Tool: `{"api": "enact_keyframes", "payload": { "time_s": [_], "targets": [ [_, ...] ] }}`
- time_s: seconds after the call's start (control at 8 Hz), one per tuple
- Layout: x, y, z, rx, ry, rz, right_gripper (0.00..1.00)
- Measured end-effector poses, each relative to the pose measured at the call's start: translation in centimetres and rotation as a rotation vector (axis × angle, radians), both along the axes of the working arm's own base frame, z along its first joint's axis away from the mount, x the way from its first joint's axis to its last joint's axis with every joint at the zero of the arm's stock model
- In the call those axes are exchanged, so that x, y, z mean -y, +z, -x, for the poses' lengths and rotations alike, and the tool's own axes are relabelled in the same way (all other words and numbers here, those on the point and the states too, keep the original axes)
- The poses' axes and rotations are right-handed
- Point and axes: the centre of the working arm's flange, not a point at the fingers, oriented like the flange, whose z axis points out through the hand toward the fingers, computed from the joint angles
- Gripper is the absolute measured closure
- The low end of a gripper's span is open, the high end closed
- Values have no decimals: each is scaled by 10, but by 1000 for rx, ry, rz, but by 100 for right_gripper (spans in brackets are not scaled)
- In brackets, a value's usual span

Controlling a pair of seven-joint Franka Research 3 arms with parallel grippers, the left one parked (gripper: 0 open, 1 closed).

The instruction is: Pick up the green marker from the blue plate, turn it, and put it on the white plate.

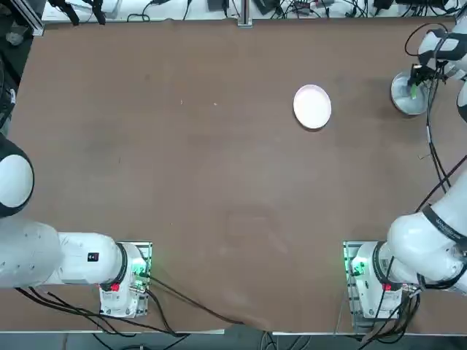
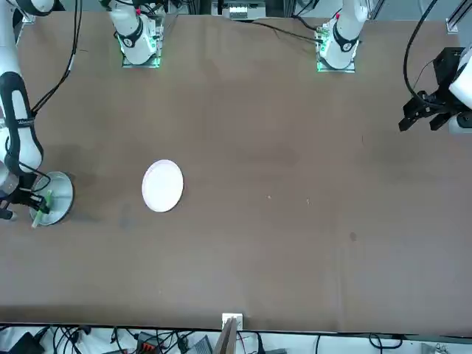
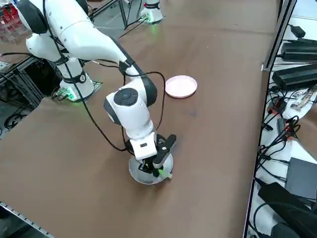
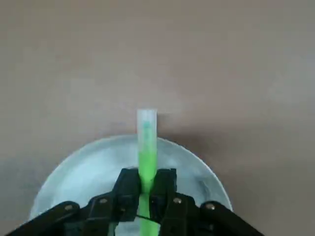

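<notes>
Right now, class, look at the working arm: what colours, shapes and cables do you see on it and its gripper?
The right arm has glossy white rounded shells with dark bands at the joints. A black cable loops along it. The right gripper has black fingers. The base glows green with a red part.

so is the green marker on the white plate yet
No, the right gripper is shut on the green marker over the blue plate.

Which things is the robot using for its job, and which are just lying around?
For the job:
- green marker, pinched in the right gripper, which is shut on it
- blue plate, under the marker
- white plate, where the marker goes

Just lying around:
- cables past the table's edge
</notes>
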Motion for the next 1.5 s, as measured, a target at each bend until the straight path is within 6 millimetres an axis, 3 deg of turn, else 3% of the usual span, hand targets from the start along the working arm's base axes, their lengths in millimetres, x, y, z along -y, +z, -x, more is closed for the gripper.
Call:
{"api": "enact_keyframes", "payload": {
  "time_s": [0.25, 0.5, 0.75, 1.0, 1.12, 1.38, 1.5],
  "targets": [
    [-30, 59, -21, 9, 22, -29, 85],
    [-87, 130, -36, 5, 22, -61, 85],
    [-143, 174, -37, -32, -32, -104, 85],
    [-199, 195, -38, -62, -111, -137, 85],
    [-229, 195, -39, -85, -161, -151, 85],
    [-290, 178, -35, -154, -274, -169, 85],
    [-326, 161, -31, -192, -337, -169, 85]
  ]
}}
